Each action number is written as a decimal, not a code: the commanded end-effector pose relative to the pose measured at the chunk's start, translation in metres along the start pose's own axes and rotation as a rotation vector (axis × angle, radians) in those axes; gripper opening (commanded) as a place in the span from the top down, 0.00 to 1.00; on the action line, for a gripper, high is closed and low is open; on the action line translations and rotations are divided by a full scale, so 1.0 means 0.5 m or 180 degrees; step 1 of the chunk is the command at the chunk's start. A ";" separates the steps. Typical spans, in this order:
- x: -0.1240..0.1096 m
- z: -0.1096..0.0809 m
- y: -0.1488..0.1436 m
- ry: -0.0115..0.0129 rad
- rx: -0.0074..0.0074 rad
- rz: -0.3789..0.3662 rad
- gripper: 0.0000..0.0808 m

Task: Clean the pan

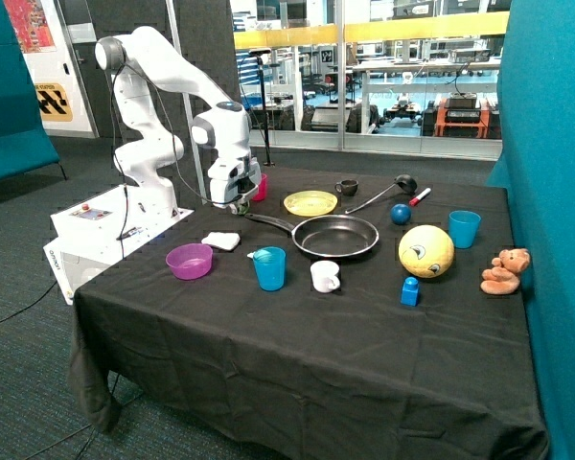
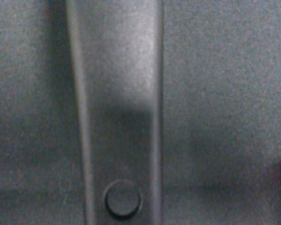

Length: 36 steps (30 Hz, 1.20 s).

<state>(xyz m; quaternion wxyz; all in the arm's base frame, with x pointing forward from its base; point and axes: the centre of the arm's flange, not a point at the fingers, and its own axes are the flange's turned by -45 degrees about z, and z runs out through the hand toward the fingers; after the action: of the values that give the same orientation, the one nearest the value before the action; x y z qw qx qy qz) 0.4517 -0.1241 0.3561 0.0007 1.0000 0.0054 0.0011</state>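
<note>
End effector [image 1: 238, 203] low over pan [image 1: 336, 236] handle end.

Matt black cloth [image 1: 297, 335] under the pan's [image 1: 337, 236] smooth, dull-sheened handle [image 2: 117, 93].

1. I see the pan [image 1: 336, 236] as a round, shallow black frying pan with a metallic rim, and it lies flat on the black tablecloth [image 1: 297, 335], open side up.
2. Its long thin dark handle [image 1: 268, 221] lies low over the cloth and points away from the bowl of the pan toward the robot's base.
3. In my wrist view the handle [image 2: 117, 93] fills the middle as a dark matte strip, and it has a round hole [image 2: 123, 198] close to its end.
4. The inside of the pan looks dark and I cannot tell whether it is dirty.
</note>
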 end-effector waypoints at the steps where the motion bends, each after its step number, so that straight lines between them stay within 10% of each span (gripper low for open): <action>1: 0.006 0.009 -0.001 -0.00067 0.00043 -0.0098 0.06; 36: -0.064 0.054 0.081 -0.00068 0.00042 -0.0005 0.00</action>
<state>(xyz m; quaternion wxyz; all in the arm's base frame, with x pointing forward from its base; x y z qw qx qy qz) 0.4280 -0.1539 0.3355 -0.0005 0.9999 0.0115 -0.0003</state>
